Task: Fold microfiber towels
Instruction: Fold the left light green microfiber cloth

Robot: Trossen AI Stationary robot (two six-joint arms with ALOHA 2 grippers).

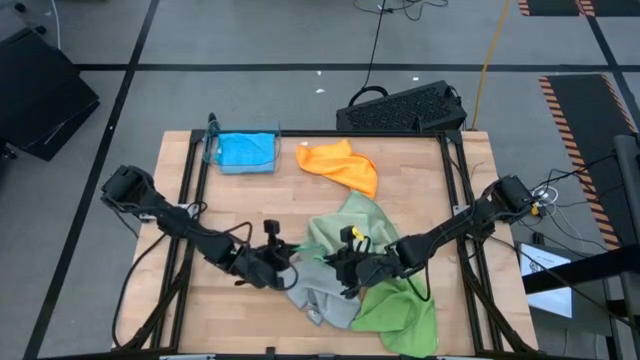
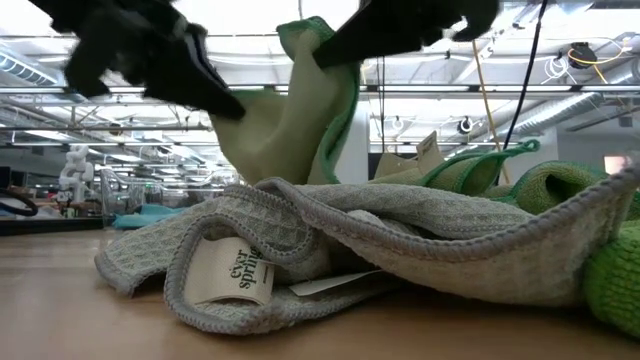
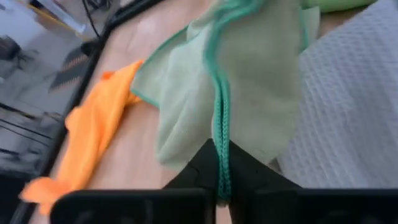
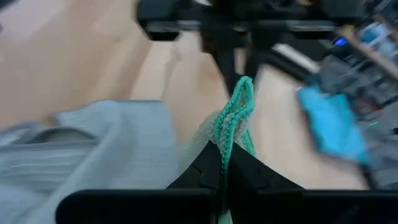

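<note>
Above the counter's (image 1: 400, 165) cloth pile, both grippers lift one pale sage green towel (image 2: 290, 125) (teal-edged). Left gripper (image 3: 222, 186) and right gripper (image 4: 222, 163) jaws are each clamped on its hem

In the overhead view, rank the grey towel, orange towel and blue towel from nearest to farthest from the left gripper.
From the left gripper, whose jaws pinch a pale green towel:
1. Grey towel, right beside it near the front edge.
2. Orange towel, toward the back, mid-table.
3. Blue towel, back left corner.
</note>
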